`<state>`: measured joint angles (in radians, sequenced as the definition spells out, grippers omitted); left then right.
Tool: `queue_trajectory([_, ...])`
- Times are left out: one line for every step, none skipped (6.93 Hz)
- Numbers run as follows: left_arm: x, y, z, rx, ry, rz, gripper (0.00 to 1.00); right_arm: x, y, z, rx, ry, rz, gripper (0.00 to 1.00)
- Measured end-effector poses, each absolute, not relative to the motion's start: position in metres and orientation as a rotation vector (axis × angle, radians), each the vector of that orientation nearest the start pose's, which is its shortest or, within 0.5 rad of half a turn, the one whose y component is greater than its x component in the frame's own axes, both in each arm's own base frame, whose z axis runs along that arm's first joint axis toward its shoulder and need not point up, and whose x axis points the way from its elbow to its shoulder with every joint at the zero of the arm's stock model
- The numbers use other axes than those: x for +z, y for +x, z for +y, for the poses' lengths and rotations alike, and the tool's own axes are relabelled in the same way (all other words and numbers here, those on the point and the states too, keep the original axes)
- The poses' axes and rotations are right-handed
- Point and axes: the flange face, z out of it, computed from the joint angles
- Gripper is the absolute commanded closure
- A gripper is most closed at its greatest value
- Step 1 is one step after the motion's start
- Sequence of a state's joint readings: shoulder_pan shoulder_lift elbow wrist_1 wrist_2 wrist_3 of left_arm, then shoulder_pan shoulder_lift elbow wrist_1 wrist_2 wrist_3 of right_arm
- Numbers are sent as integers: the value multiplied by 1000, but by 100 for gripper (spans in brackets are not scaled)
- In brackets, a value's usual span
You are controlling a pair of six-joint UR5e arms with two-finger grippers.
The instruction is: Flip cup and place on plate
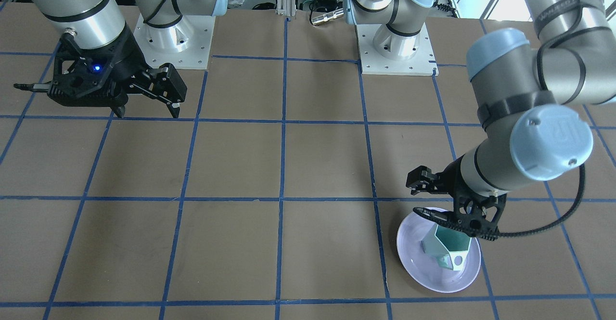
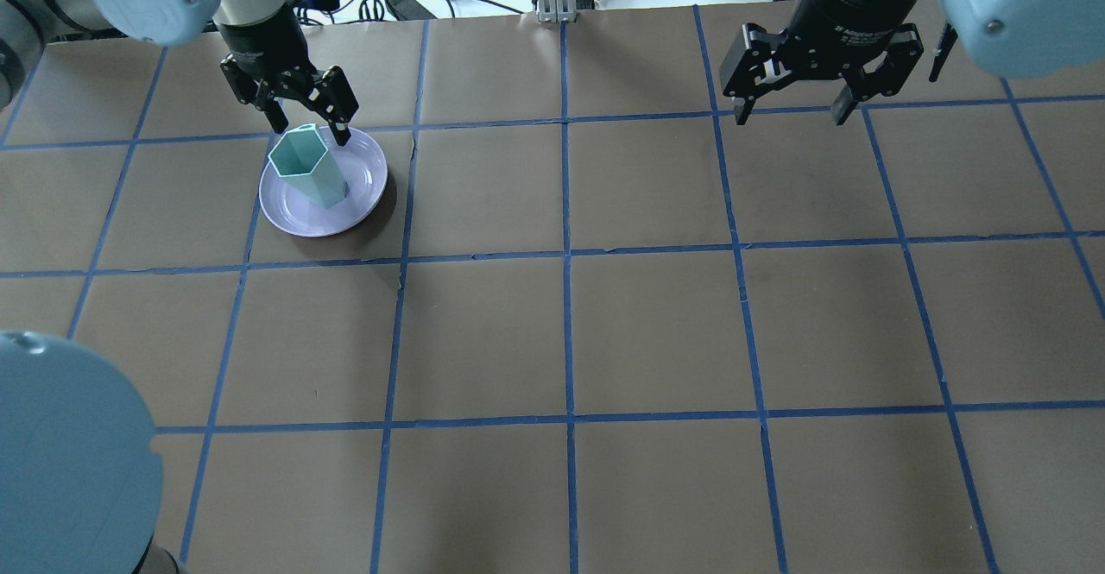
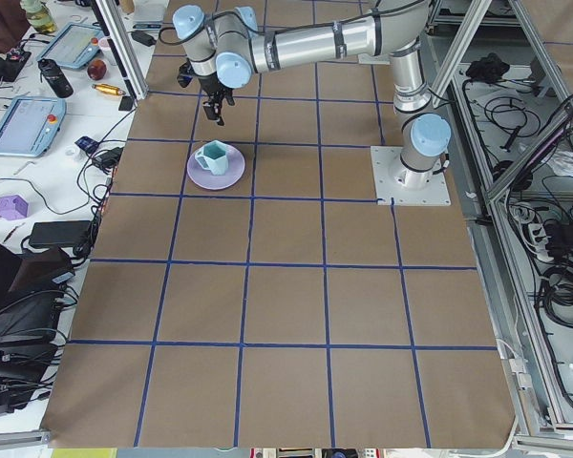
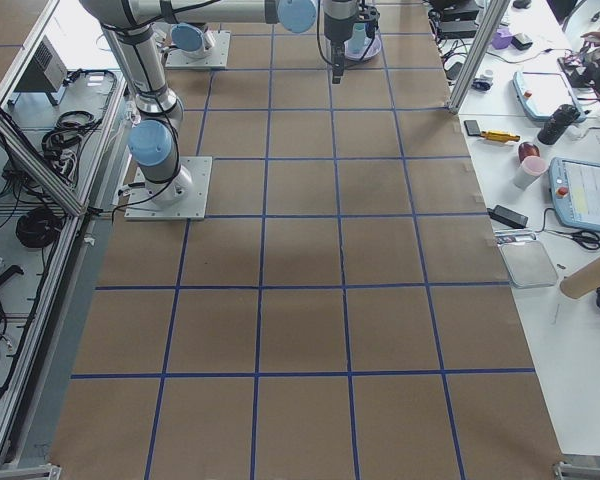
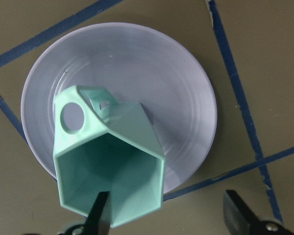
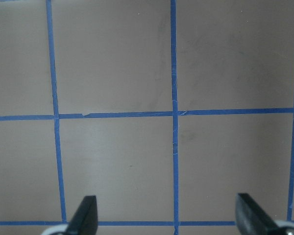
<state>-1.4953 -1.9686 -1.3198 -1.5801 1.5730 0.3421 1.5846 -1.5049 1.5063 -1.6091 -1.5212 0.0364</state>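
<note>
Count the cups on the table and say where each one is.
1. The mint-green cup stands mouth-up on the lavender plate, just below the open left end effector. No other cup shows on the tiled table.

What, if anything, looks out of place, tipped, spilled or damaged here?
Nothing stands out. The cup stands mouth up on the plate, nothing is spilled, and the left tool is open above it.
</note>
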Motion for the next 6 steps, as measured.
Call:
queue_trajectory([408, -97, -619, 205, 368, 3152, 7, 490, 145, -522, -55, 34, 3091, 0])
queue_trajectory([429, -106, -593, 168, 321, 3158, 7, 490, 145, -522, -55, 34, 3091, 0])
queue_trajectory([452, -114, -568, 113, 274, 3160, 7, 490, 145, -522, -55, 34, 3091, 0])
queue_trajectory([477, -119, -545, 43, 243, 3159, 7, 490, 145, -521, -54, 34, 3090, 0])
queue_trajectory([496, -122, -525, -9, 212, 3158, 7, 490, 146, -521, -54, 34, 3090, 0])
queue_trajectory([502, -123, -507, -21, 157, 3159, 7, 490, 146, -522, -55, 34, 3090, 0])
